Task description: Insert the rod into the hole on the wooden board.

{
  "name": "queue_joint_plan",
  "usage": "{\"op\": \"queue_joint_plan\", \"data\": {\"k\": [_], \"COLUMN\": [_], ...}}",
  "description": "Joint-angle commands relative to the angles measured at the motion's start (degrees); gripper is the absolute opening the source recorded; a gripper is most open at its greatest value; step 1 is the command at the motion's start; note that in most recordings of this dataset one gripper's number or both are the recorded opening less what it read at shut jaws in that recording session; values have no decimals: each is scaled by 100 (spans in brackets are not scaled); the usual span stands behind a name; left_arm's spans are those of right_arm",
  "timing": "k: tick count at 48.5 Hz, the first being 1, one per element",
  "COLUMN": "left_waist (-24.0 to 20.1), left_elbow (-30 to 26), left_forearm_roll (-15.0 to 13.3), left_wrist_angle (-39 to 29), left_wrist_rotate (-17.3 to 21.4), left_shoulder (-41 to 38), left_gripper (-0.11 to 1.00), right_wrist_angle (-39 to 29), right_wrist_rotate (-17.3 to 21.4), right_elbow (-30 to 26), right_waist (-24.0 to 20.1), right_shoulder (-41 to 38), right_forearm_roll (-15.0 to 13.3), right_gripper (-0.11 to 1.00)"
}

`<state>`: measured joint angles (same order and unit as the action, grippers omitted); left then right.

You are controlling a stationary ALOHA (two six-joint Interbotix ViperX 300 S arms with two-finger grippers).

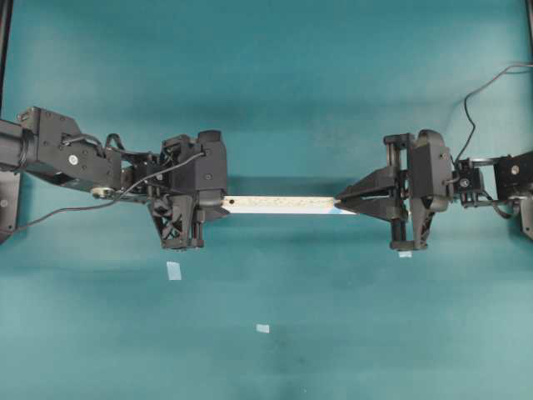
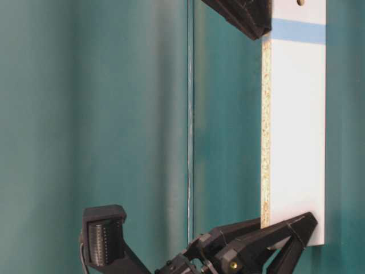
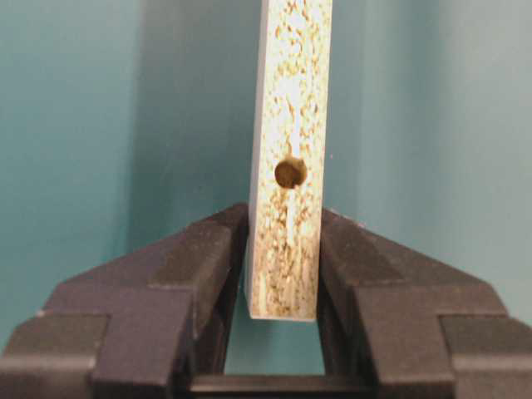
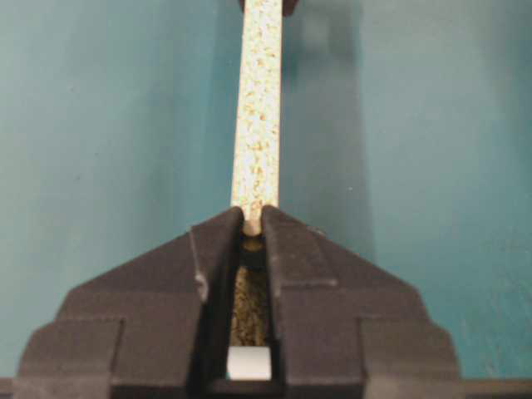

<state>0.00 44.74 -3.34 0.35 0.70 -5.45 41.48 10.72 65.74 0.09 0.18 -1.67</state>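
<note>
The wooden board (image 1: 283, 204) stands on its long edge on the teal table, spanning between both arms. My left gripper (image 1: 221, 202) is shut on its left end; in the left wrist view my left gripper (image 3: 284, 218) clamps the speckled edge just below a bare dark hole (image 3: 290, 173). My right gripper (image 4: 252, 218) is shut on the rod (image 4: 253, 224), a tiny cream dowel pinched at the fingertips over the board's edge. The hole (image 4: 253, 245) shows dark right behind the rod. Whether the rod sits in it I cannot tell. A light-blue band (image 2: 296, 31) crosses the board's white face there.
Small pale-blue tape squares lie on the table (image 1: 173, 270), (image 1: 263, 328) and under the right arm (image 1: 405, 253). A cable (image 1: 483, 92) loops above the right arm. A dark frame post (image 1: 4, 50) borders the left edge.
</note>
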Motion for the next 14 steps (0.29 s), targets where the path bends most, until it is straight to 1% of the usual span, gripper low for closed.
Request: {"op": "queue_joint_plan", "data": {"k": [1,7,14], "left_waist": [-18,-18,-26], "left_elbow": [-70,-62,-79], "left_forearm_roll": [9,9,9], "left_wrist_angle": [18,18,18], "left_wrist_rotate": [35,35,35], "left_shoulder": [220,290,308], "left_gripper": [40,41,42], "right_wrist_angle": [-70,-308,-932], "right_wrist_rotate": [26,26,35], "right_elbow": [-62,-79,-123], "right_waist": [-35,-35,-44], "right_shoulder": [141,422,729], "right_forearm_roll": [44,53,44], "right_gripper": [10,10,11]}}
